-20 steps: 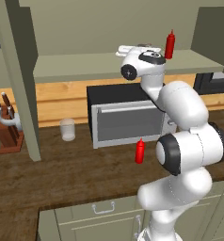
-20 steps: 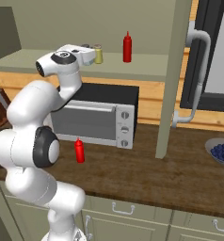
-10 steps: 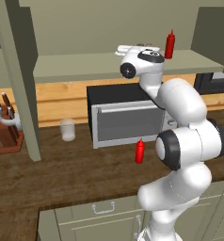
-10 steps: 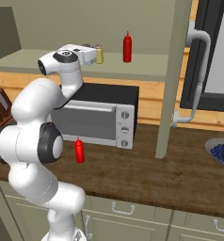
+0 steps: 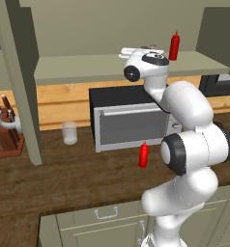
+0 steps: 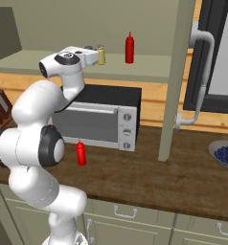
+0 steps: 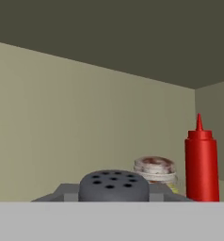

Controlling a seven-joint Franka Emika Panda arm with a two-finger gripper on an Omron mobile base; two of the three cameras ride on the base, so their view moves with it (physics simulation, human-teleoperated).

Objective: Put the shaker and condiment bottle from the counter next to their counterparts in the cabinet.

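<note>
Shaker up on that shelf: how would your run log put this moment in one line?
shaker: in gripper, at cabinet shelf | beside yellowish shaker | condiment bottle: on counter

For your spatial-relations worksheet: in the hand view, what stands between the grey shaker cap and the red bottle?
The yellowish shaker with its silver cap, between the grey shaker cap and the red bottle.
</note>
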